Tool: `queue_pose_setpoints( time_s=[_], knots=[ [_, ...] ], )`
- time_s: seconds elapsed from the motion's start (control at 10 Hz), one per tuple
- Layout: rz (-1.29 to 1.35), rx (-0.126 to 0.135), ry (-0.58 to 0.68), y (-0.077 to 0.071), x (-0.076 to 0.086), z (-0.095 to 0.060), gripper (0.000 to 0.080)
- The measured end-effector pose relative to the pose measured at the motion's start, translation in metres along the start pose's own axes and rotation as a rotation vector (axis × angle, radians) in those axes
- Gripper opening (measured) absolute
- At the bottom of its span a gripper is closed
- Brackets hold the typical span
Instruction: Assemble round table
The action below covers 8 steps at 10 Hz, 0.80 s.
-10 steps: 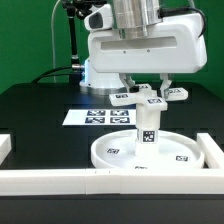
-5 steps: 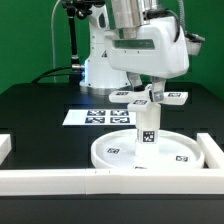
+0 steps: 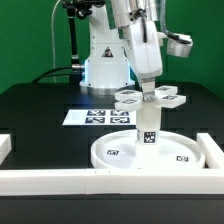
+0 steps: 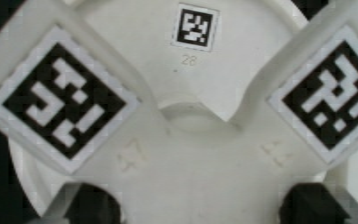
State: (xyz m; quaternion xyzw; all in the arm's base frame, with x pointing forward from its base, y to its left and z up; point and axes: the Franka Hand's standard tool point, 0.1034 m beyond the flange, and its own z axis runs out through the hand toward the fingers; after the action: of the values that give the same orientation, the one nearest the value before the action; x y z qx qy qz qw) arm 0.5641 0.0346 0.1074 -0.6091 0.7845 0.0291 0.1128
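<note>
Exterior view: the Panda arm reached down from above and its gripper (image 3: 148, 93) sat on the cross-shaped foot (image 3: 169, 97). The foot lay flat and level on top of the short cylindrical leg (image 3: 147, 122), with its tagged arms spreading to both sides of the gripper. The leg stood upright in the middle of the round disc (image 3: 108, 156), its lower end on the disc floor and a tag (image 3: 148, 137) on the side facing the camera. The disc lay flat, rim up, near the table edge closest to the exterior camera and toward the exterior view's right corner. It had small tags (image 3: 113, 152) on its floor on either side of the leg.

Wrist view: the foot (image 4: 194, 125) filled the frame, with two square tags (image 4: 60, 95) on its arms. Two dark fingertip pads (image 4: 87, 203) stood one on each side of the foot's centre, pressed against it, so the gripper (image 4: 206, 203) was closed on the foot.

The marker board (image 3: 92, 117) lay flat mid-table, beyond the disc toward the far edge, apart from it. One long white rail bar (image 3: 50, 180) ran along the near edge of the black table (image 3: 35, 105), just in front of the disc. Another rail bar (image 3: 213, 152) ran along the edge on the exterior view's right, just beside the disc rim. I could not tell whether the rim touched either rail.
</note>
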Motion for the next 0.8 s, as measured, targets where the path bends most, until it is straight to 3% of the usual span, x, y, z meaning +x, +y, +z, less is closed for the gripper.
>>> queue_pose_setpoints(
  time_s=[0.4, 0.5, 0.6, 0.7, 0.8],
  knots=[
    [0.178, 0.005, -0.014, -0.001, 0.002, 0.000, 0.0446],
    [0.155, 0.002, -0.016, -0.001, 0.001, 0.000, 0.0544],
    [0.116, -0.009, -0.025, -0.002, 0.000, -0.004, 0.0544],
    [0.105, -0.016, -0.033, -0.003, -0.004, -0.010, 0.0627],
    [0.095, -0.014, -0.043, -0.004, -0.009, -0.019, 0.0645]
  ],
)
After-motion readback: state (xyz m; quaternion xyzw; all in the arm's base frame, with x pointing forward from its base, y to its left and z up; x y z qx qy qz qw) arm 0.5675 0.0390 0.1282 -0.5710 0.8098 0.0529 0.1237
